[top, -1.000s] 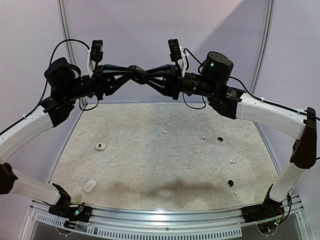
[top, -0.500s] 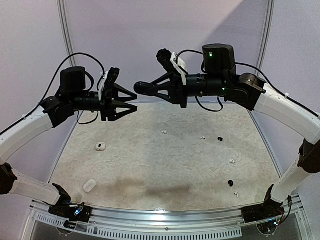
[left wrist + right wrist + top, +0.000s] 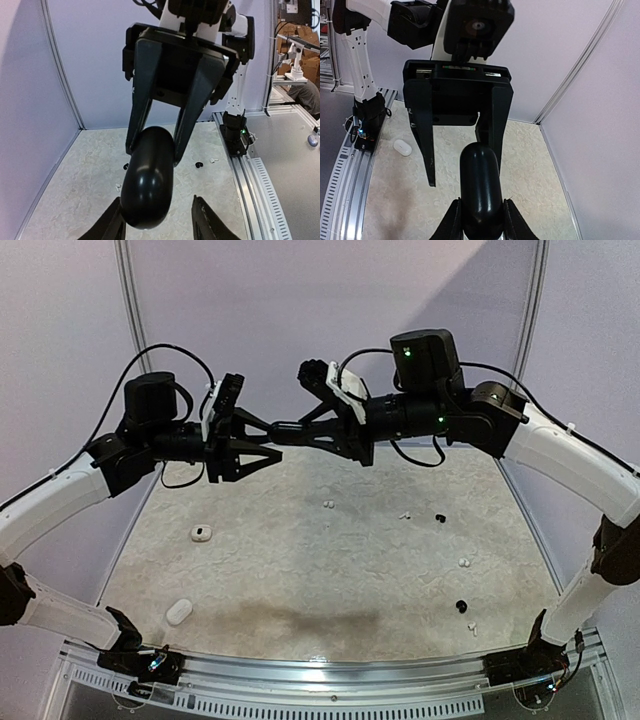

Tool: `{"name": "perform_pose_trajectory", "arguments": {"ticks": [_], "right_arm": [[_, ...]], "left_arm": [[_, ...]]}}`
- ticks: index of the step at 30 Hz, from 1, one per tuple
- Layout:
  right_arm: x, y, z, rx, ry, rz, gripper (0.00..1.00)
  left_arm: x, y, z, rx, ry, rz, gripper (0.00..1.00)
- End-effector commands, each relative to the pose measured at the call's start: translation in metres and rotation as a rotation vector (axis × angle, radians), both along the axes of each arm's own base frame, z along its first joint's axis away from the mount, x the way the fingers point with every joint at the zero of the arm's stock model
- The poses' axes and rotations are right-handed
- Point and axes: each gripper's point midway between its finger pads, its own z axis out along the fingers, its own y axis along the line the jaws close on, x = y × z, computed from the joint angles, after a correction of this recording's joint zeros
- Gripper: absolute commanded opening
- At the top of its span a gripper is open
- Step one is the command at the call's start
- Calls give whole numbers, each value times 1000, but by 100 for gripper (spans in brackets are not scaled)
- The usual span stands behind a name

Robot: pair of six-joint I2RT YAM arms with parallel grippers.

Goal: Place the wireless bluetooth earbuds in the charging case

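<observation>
High above the table, my right gripper [image 3: 296,429] [image 3: 481,201] is shut on a glossy black charging case [image 3: 283,427] [image 3: 480,175], oval and closed, pointing left. My left gripper [image 3: 273,441] [image 3: 157,200] faces it, open, its fingers astride the case's free end [image 3: 147,187]. The case rests against one finger and a gap shows at the other. Loose earbuds lie on the table below: white ones [image 3: 327,504] [image 3: 404,515] [image 3: 463,562] and black ones [image 3: 440,518] [image 3: 461,606]. In the left wrist view a black bud [image 3: 199,164] and a white bud [image 3: 214,160] show past the case.
Two white oval cases lie on the left of the table, one [image 3: 201,533] further back, one [image 3: 179,611] [image 3: 403,147] near the front. Purple walls close in the table [image 3: 300,570] at the back and sides. A metal rail [image 3: 320,680] runs along the near edge.
The grippers met at the case with the left one shut. The left then drew back, dropped lower and opened. Now the right has brought the case between the left's open fingers.
</observation>
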Motion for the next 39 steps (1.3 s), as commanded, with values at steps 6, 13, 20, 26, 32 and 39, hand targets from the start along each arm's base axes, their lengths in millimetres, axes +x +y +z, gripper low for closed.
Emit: {"name": "perform_pose_trajectory", "arguments": {"ticks": [6,13,20,26,32,39], "right_arm": [[-3,6,-4,-11,0,19,0],[2,9,-3,7,0,-2,12],[15,16,-1,78,21,-62,49],[27,20,-6,76,27,-116,47],[30,18,1,95,39,-125,44],[33,11,2,107,84,-139,43]], "left_arm": [[-8,-10,-3,-7,11,-46,23],[-7,-11,-2,-15,4,-43,0],[-7,-10,-3,-10,-71,-42,0],[-8,-10,-10,25,-143,-53,0],[-4,-8,-29,107,-284,-42,0],[-4,-6,-32,122,-311,-41,0]]}}
